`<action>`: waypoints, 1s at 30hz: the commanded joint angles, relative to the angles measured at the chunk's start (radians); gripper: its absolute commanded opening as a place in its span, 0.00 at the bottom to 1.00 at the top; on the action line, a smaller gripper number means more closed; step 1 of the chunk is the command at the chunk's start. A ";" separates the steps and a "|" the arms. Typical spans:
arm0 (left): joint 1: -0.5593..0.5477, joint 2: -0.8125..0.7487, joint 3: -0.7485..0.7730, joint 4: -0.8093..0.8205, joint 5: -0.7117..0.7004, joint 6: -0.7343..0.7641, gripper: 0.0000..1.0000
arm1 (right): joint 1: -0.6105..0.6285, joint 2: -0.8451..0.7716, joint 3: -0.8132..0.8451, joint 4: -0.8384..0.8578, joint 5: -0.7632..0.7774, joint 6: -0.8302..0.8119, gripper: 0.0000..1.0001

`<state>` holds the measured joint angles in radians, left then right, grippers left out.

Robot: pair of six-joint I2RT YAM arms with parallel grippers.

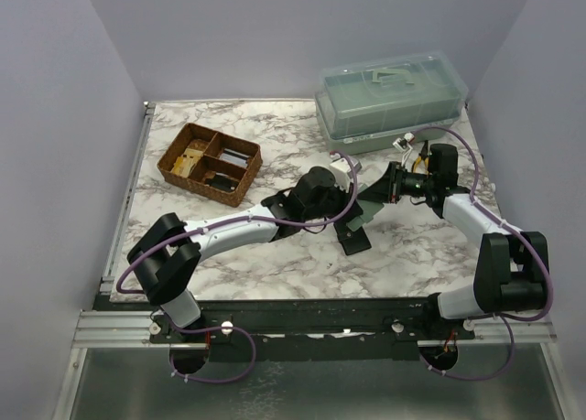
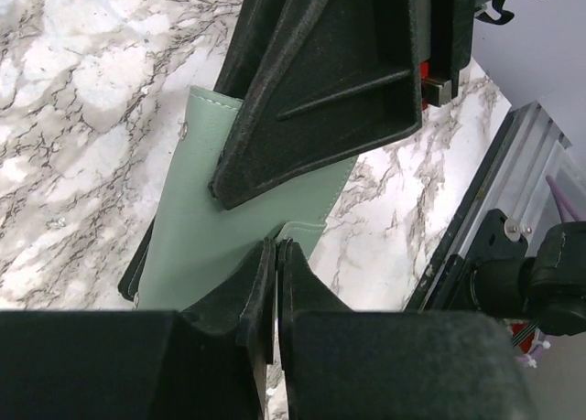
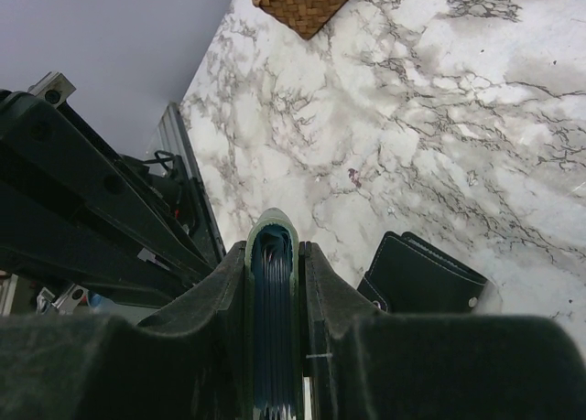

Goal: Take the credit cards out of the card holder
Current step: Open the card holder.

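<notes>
Left end effector (image 2: 276,278): fingers closed to a sliver, pinching the lower edge of the sage-green card holder (image 2: 206,228) by its pale flap. Right end effector (image 3: 273,260): clamped across the holder's body, one finger on each face, so its wrist camera looked straight down the holder's edge.

The holder sat between the two arms near the middle of the tabletop (image 3: 439,118), apparently lifted off it. A two-point hold fits the job, I judged: one arm keeps the body rigid while the other works the flap to expose the pockets.

Credit cards (image 3: 273,338): only bluish stacked edges showed inside the fold, so none were out yet.

The black snap wallet (image 3: 423,278) lay flat just beside the grasp, not involved. The woven basket (image 1: 209,162) was well apart at far left.
</notes>
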<state>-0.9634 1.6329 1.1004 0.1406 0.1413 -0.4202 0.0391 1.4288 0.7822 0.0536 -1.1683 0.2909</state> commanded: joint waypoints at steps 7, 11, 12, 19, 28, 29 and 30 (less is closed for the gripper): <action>-0.022 0.005 -0.027 0.070 0.062 -0.073 0.00 | 0.005 -0.005 0.019 0.001 -0.028 0.006 0.00; -0.053 -0.035 -0.051 0.165 0.164 -0.061 0.00 | 0.005 -0.009 0.016 -0.021 0.091 -0.010 0.00; -0.061 -0.032 -0.047 0.179 0.190 -0.069 0.00 | 0.005 -0.007 0.016 -0.024 0.122 -0.009 0.00; -0.137 0.039 0.018 0.186 0.276 -0.086 0.00 | 0.005 -0.001 0.007 -0.015 0.195 0.008 0.00; -0.137 -0.021 0.014 0.099 0.208 -0.028 0.36 | 0.005 -0.013 0.008 0.005 0.099 0.004 0.00; -0.135 -0.058 -0.001 0.081 0.157 -0.006 0.41 | 0.005 -0.016 0.006 0.005 0.099 -0.001 0.00; -0.132 -0.092 -0.014 0.050 0.092 0.015 0.44 | 0.005 -0.019 0.007 0.004 0.098 -0.006 0.00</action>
<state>-1.1023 1.6566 1.1000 0.2718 0.3756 -0.4835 0.0437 1.4288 0.7822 0.0273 -1.0210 0.2947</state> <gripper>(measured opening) 0.350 0.252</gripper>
